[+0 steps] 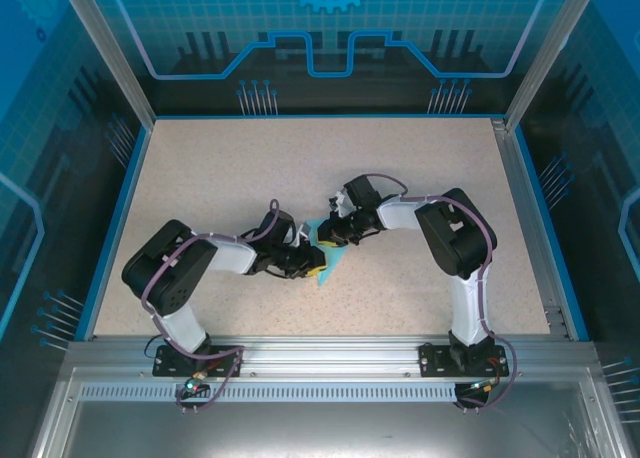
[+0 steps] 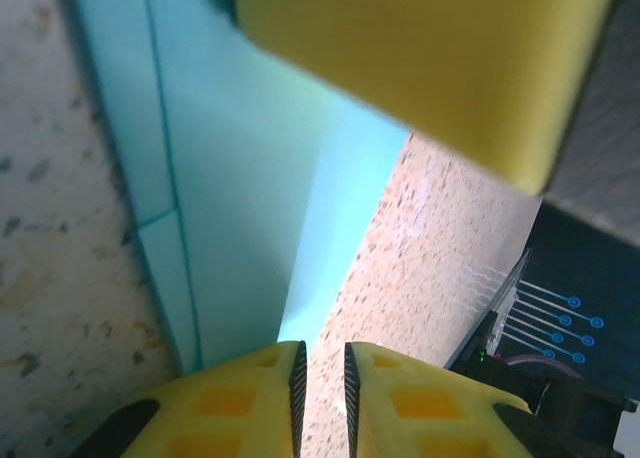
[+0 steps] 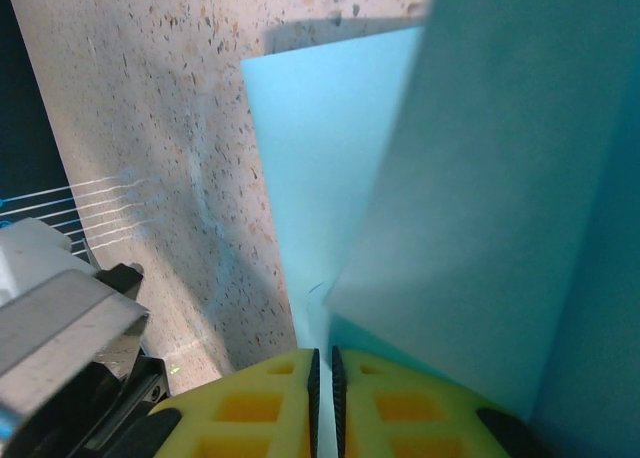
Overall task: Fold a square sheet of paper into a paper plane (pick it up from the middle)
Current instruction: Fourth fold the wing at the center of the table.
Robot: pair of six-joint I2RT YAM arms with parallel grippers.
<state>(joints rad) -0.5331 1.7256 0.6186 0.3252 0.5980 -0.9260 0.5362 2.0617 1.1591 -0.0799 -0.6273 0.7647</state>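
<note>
Cyan sheet of paper (image 1: pixel 328 254), partly folded, at centre of frame on speckled surface (image 1: pixel 220 178). Left end effector (image 1: pixel 308 266) and right end effector (image 1: pixel 335 233) both narrow, neither pinching a paper edge.

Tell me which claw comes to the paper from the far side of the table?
The right claw: its arm reaches in from the right and meets the cyan paper at its far edge. The left claw is at the nearer left edge.

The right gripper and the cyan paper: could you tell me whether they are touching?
Touching. In the right wrist view the right gripper has its yellow fingers nearly closed, with the cyan paper running down into the thin slit between them.
</note>
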